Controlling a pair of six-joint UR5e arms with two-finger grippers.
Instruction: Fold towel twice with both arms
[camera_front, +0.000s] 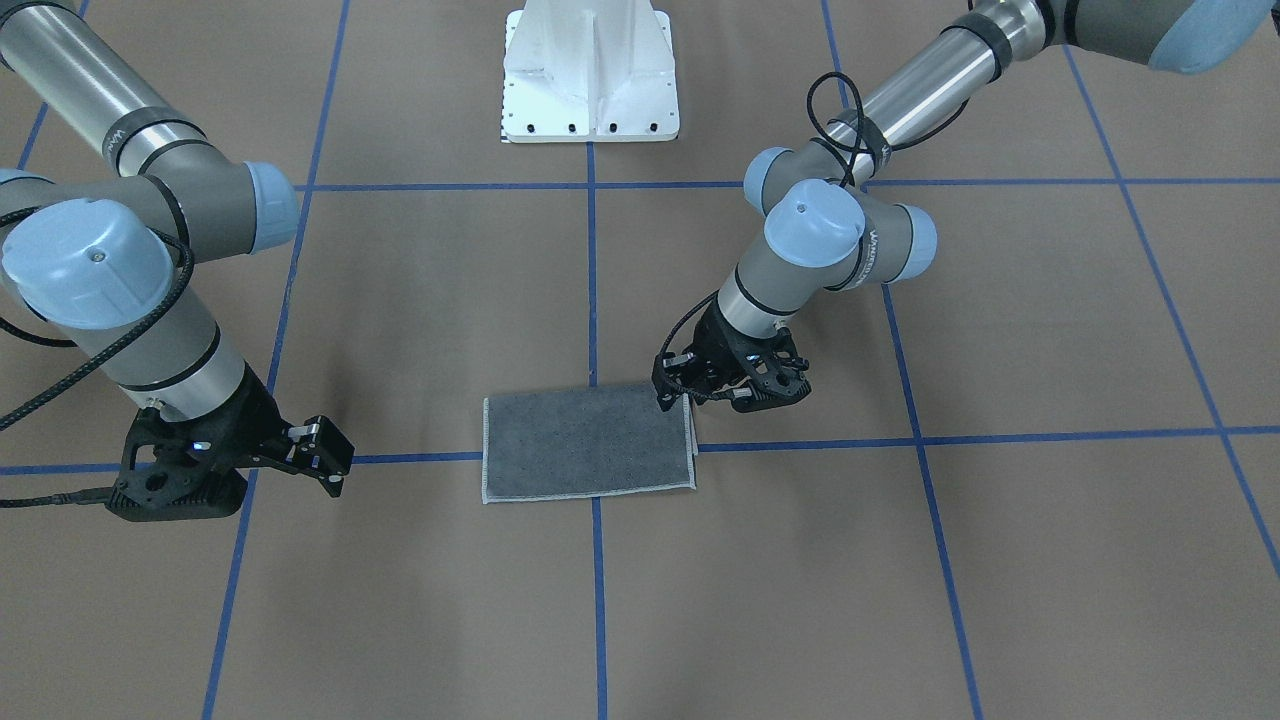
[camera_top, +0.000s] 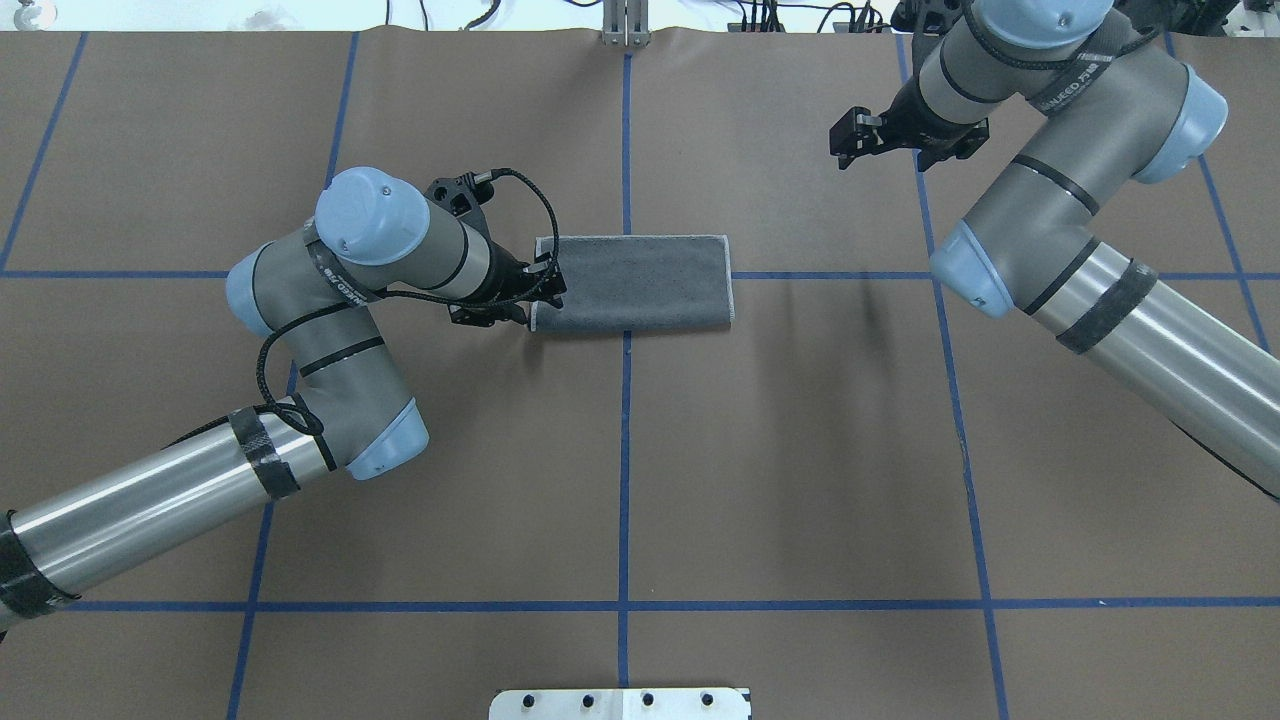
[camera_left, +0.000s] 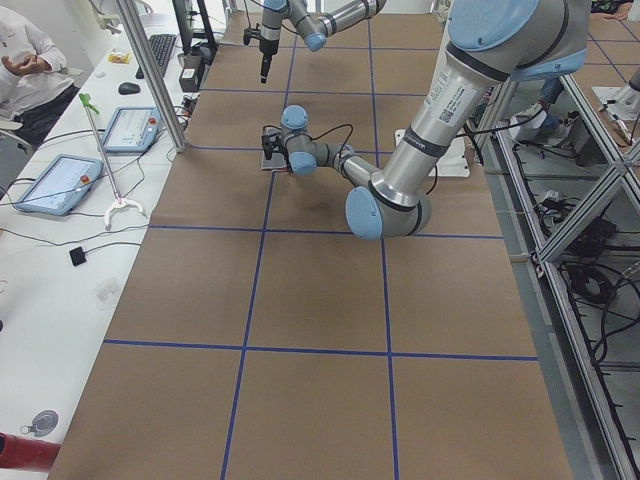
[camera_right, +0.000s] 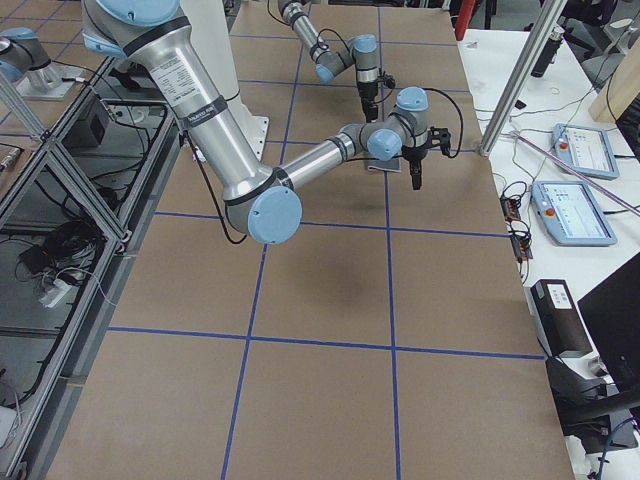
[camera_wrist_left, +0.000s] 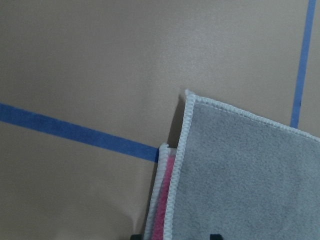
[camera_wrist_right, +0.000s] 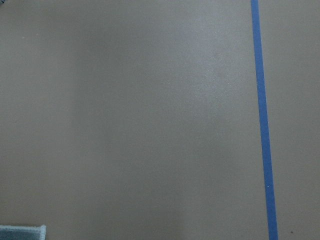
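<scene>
The towel (camera_front: 590, 440) lies flat on the brown table as a rectangle, dark grey face up, with light grey edging (camera_top: 635, 285). In the left wrist view (camera_wrist_left: 250, 175) a pink inner face shows between two slightly offset layers at its short edge. My left gripper (camera_top: 540, 295) is low at that short edge (camera_front: 690, 400), open. Its tips (camera_wrist_left: 174, 236) straddle the edge, one over the table and one over the cloth. My right gripper (camera_top: 845, 140) hangs apart from the towel, open and empty (camera_front: 335, 465). Its wrist view catches only a towel corner (camera_wrist_right: 22, 232).
The white bolted pedestal (camera_front: 590, 70) stands at the robot's side of the table (camera_top: 620, 703). Blue tape lines (camera_top: 625, 450) cross the brown surface. In the exterior left view, tablets and cables lie on a side bench (camera_left: 60, 185) by a seated person.
</scene>
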